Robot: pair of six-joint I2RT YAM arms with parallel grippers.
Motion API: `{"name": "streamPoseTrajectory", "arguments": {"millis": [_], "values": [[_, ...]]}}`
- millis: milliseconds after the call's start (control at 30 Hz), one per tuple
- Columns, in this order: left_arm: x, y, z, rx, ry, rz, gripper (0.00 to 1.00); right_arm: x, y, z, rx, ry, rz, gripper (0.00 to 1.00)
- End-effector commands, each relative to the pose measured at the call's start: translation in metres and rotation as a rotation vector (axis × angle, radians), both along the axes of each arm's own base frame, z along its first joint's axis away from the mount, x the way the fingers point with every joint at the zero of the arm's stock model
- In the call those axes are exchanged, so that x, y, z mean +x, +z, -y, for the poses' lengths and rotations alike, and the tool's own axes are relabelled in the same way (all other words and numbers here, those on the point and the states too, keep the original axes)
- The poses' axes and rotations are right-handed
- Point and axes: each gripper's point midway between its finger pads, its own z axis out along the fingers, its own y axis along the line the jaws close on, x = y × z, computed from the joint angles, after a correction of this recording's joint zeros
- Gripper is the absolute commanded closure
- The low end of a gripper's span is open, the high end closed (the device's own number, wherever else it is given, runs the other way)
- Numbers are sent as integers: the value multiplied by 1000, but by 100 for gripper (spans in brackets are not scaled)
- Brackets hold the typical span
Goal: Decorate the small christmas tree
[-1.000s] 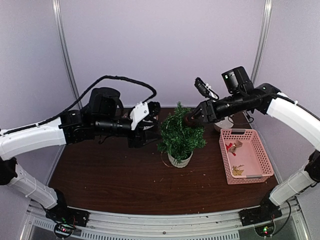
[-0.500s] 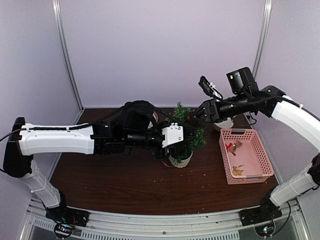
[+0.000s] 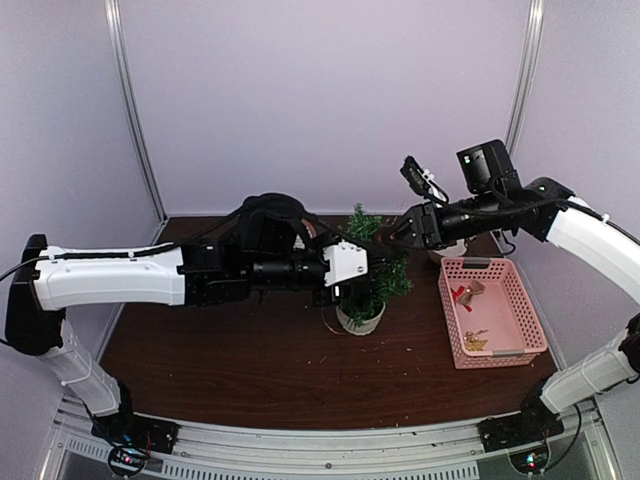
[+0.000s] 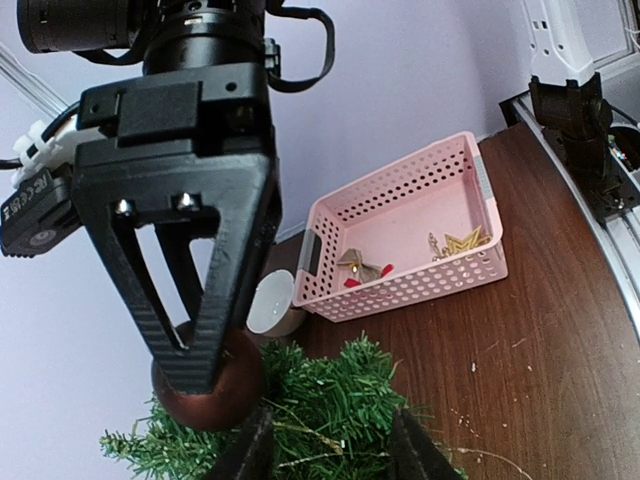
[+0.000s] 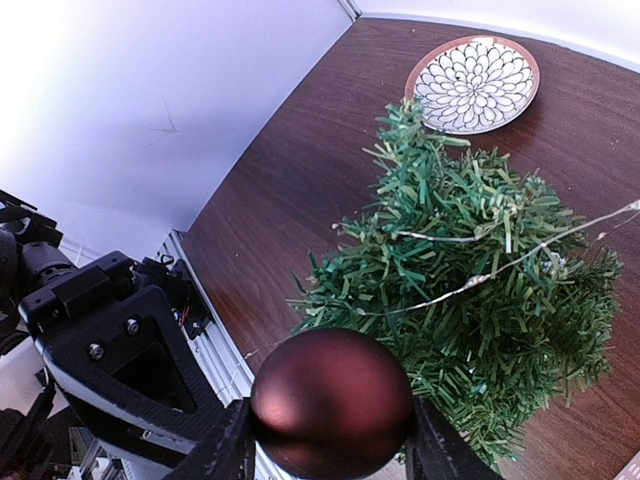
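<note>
The small christmas tree point(image 3: 366, 284), dark green in a white pot point(image 3: 360, 320), stands mid-table. My left gripper point(image 3: 372, 263) reaches into it from the left. In the left wrist view its fingertips point(image 4: 335, 447) press on either side of a clump of tree foliage point(image 4: 335, 400). My right gripper point(image 3: 394, 236) hovers at the tree's upper right, shut on a dark red bauble point(image 5: 332, 398), which hangs just over the branches point(image 5: 480, 290). The bauble point(image 4: 212, 388) also shows between the right gripper's black fingers point(image 4: 200, 300). A thin wire string point(image 5: 500, 265) runs over the needles.
A pink perforated basket point(image 3: 492, 310) with a few small ornaments sits right of the tree. A white round cup point(image 4: 270, 305) stands between basket and tree. A patterned plate point(image 5: 472, 85) lies behind the tree. Walls close in at the back and sides.
My left arm has stretched right from beside the tree into its branches, and its jaws have narrowed around the foliage. My right gripper has stayed nearly still with the bauble.
</note>
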Motion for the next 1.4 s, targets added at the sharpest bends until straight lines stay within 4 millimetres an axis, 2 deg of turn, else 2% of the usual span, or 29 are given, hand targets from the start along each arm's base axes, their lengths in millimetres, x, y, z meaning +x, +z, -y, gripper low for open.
{"name": "streamPoseTrajectory", "arguments": {"millis": [0, 167, 500, 767, 1133, 1367], "values": [[5, 19, 15, -46, -8, 57, 59, -1, 9, -1, 33, 1, 25, 72], [13, 15, 20, -42, 23, 66, 62, -1, 9, -2, 34, 7, 24, 72], [31, 4, 14, -28, 126, 70, 67, 1, 10, -4, 37, 8, 24, 72], [33, -4, 14, -11, 139, 52, 72, 2, 10, -5, 36, 12, 25, 72], [33, -14, 16, 6, 143, 25, 65, 2, 11, -5, 37, 14, 25, 72], [39, -21, 16, 24, 173, 18, 73, 1, 11, -6, 38, 16, 26, 72]]}}
